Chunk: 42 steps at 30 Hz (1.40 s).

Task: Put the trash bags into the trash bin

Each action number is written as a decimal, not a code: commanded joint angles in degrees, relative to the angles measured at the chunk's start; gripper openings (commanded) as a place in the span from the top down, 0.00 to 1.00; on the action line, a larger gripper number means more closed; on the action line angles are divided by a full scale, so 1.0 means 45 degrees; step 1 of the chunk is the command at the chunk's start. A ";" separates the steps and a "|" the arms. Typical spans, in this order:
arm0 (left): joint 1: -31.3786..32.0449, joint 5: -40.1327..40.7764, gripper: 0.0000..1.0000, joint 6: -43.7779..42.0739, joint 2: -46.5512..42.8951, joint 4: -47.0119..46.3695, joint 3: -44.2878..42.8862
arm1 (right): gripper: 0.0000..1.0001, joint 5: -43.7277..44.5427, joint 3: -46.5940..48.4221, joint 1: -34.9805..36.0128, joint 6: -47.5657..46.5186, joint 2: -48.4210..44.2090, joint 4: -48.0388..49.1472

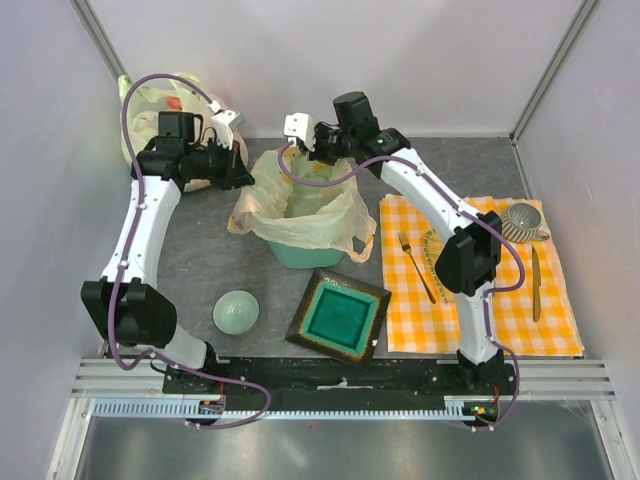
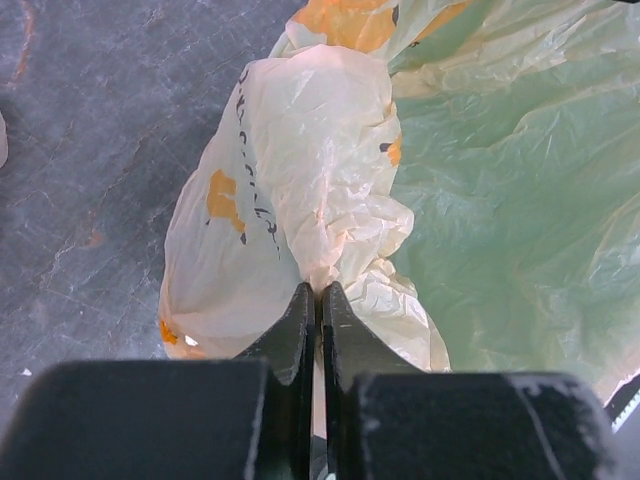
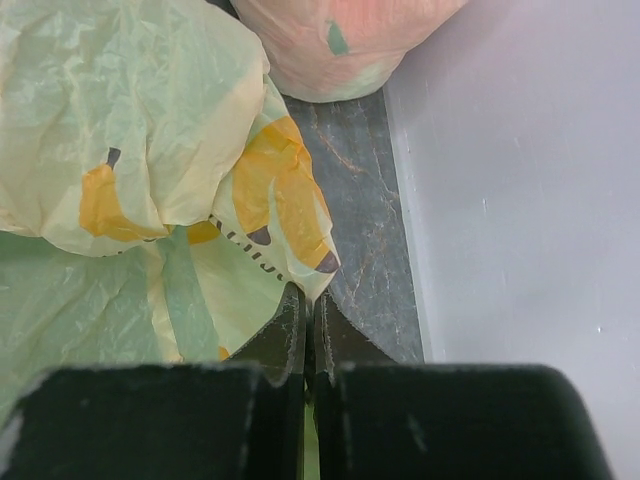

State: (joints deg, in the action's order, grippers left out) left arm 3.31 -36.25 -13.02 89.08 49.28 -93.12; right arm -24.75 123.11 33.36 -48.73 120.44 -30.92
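Grey table (image 1: 200, 265) bears trash bin (image 1: 300, 256), bowl (image 1: 236, 311), teal dish (image 1: 338, 314), checked cloth (image 1: 500, 322) and stuffed bag (image 1: 150, 100).

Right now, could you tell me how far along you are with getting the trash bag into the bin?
Done: the peach-cream carrier bag is draped over the mint-green bin, with its middle sunk inside.
In hand: the left gripper and the right gripper are each shut on a fold of the bag.
Left: the bag's edges hang outside the rim on several sides and probably need tucking in.

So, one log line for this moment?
left end effector: shut on trash bag | right end effector: shut on trash bag | bag: draped over trash bin
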 commanded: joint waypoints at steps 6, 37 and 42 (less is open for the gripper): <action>-0.0619 -0.0673 0.98 -0.0585 -0.1708 0.1668 0.1318 | 1.00 0.0970 -0.0619 -0.0032 -0.0421 -0.0261 -0.0044; 0.1490 -0.1007 0.43 -0.6360 -0.0674 -0.0951 -0.1591 | 0.22 0.3823 -0.2024 -0.0657 0.9462 -0.3581 -0.0511; 0.2484 -0.0969 0.43 -0.7809 -0.0246 -0.0092 -0.1748 | 0.28 0.3996 -0.1500 -0.0657 0.9462 -0.2666 -0.1312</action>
State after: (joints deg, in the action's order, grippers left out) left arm 11.18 -40.91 -38.94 86.21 46.57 -99.42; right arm -9.10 114.63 30.15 -10.07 104.84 -31.92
